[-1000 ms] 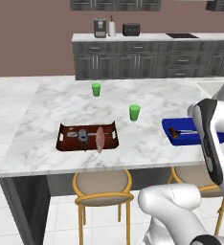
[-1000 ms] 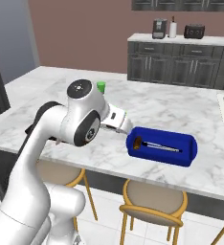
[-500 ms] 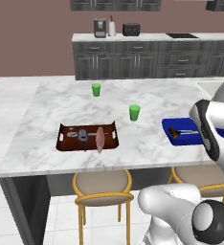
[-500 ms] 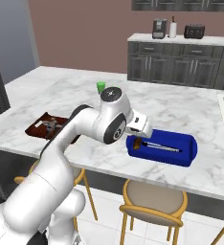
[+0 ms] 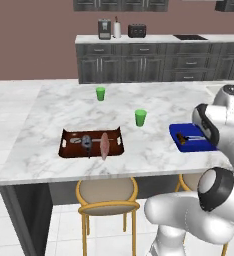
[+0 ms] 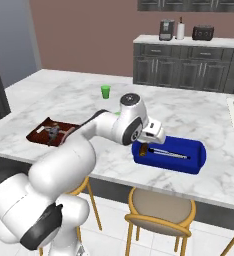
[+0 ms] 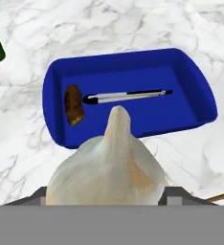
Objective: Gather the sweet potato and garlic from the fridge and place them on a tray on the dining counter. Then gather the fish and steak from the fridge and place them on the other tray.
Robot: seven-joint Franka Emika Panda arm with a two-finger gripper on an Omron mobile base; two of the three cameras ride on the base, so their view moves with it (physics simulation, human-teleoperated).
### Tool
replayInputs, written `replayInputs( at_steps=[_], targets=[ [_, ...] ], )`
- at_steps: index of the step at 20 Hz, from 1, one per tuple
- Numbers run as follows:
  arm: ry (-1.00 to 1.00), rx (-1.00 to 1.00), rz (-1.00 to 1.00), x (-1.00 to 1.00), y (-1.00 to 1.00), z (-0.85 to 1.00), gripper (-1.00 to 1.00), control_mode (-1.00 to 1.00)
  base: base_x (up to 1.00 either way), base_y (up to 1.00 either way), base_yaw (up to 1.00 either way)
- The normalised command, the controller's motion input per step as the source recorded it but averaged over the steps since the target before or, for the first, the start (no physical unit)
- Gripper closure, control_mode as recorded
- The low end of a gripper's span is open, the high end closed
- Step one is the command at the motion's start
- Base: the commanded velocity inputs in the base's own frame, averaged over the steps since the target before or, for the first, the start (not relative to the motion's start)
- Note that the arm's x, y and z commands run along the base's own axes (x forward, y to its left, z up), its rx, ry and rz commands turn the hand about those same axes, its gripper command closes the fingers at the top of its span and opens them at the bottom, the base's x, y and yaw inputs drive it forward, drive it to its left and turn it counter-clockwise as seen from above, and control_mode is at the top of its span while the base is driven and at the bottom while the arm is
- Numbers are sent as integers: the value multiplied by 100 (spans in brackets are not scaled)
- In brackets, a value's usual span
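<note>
Garlic (image 7: 106, 177) sits pinched in my gripper (image 6: 150, 134), hovering just short of the blue tray (image 7: 190, 86) on the dining counter (image 5: 49, 110); sweet potato (image 7: 73, 104) already in it; fish (image 5: 86, 143) and steak (image 5: 105, 145) lie on the other tray (image 5: 65, 145); I judge only the garlic drop remains.

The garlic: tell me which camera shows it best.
The hand view: the garlic looms large in the foreground, pale bulb with pointed tip, held over the counter just short of the blue tray. In the left and right base views the arm's own body blocks the bulb, so they tell nothing about it.
</note>
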Motion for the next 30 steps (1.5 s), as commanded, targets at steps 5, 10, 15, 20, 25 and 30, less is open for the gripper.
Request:
replayInputs(
  at_steps=[5,10,15,20,25,30],
  targets=[
    [0,0,0,43,-6,-49,100,-100,0,0,0],
    [0,0,0,42,-13,-47,100,-100,0,0,0],
    [0,0,0,29,-14,-41,100,-100,0,0,0],
    [0,0,0,28,-16,-37,100,-100,0,0,0],
    [0,1,0,26,-15,-26,100,-100,0,0,0],
    [-1,0,0,18,-6,-17,100,-100,0,0,0]
  ],
)
